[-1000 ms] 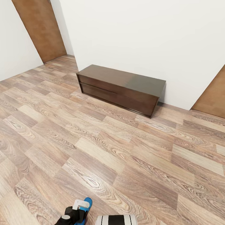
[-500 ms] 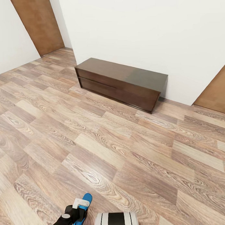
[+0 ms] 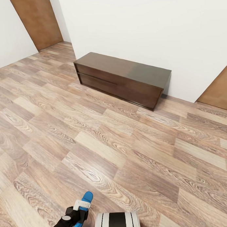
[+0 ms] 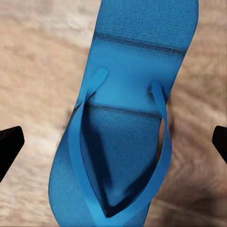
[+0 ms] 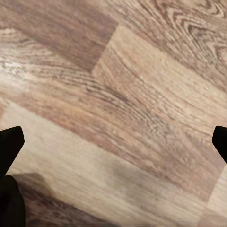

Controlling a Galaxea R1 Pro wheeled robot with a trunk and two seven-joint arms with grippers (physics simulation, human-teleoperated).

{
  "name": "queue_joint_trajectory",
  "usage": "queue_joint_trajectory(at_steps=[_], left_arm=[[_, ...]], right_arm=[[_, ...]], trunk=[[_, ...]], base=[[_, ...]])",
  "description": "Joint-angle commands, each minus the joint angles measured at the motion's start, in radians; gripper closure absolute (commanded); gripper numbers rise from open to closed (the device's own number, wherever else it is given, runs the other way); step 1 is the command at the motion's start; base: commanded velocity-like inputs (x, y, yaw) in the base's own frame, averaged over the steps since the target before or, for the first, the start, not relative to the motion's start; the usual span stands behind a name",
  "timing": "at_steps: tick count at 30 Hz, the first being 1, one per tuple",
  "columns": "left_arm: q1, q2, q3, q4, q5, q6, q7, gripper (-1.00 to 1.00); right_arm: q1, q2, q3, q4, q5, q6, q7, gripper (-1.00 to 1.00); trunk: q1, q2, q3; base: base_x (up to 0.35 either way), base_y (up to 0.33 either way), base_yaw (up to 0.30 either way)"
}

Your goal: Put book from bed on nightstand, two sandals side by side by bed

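A long low dark brown wooden bench [image 3: 122,78] with two drawer fronts stands against the white wall [image 3: 146,30], well ahead across bare brown wood-plank floor [image 3: 104,143]. Brown doors [image 3: 38,21] flank the wall. The left claw [image 3: 77,215], its fingers [image 4: 9,146] spread wide in the wrist view, hangs over a bright blue flip-flop sandal [image 4: 130,118] on the floor. The right claw [image 5: 113,144] hangs apart over the planks.

The sandal [image 4: 127,127] before my left fingers [image 4: 9,146] (black tips) is bright blue with a fine woven-looking texture, perhaps dotted. The plank floor [image 3: 104,140] is swirled tan and grey-brown grain. The long bench [image 3: 122,78] is dark glossy brown; walls [image 3: 150,30] white, doors [image 3: 38,21] plain mid-brown.
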State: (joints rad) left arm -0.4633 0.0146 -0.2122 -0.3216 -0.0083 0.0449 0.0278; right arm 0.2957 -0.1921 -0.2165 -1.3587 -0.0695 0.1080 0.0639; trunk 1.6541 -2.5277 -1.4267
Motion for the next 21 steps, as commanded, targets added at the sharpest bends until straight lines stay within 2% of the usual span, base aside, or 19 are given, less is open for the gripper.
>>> queue_joint_trajectory(at_steps=[1,21], left_arm=[[0.000,0.001,-0.006,-0.002,-0.001,0.005,0.003,-1.00],[0.000,0.003,-0.007,-0.003,-0.001,0.000,0.003,-1.00]], right_arm=[[0.000,0.000,-0.001,-0.002,-0.007,0.006,0.005,-1.00],[0.000,0.000,-0.001,-0.001,-0.007,0.006,0.005,-1.00]], trunk=[[0.000,-0.001,-0.005],[0.000,-0.001,-0.005]], base=[[0.000,0.000,0.000],[0.000,0.000,0.000]])
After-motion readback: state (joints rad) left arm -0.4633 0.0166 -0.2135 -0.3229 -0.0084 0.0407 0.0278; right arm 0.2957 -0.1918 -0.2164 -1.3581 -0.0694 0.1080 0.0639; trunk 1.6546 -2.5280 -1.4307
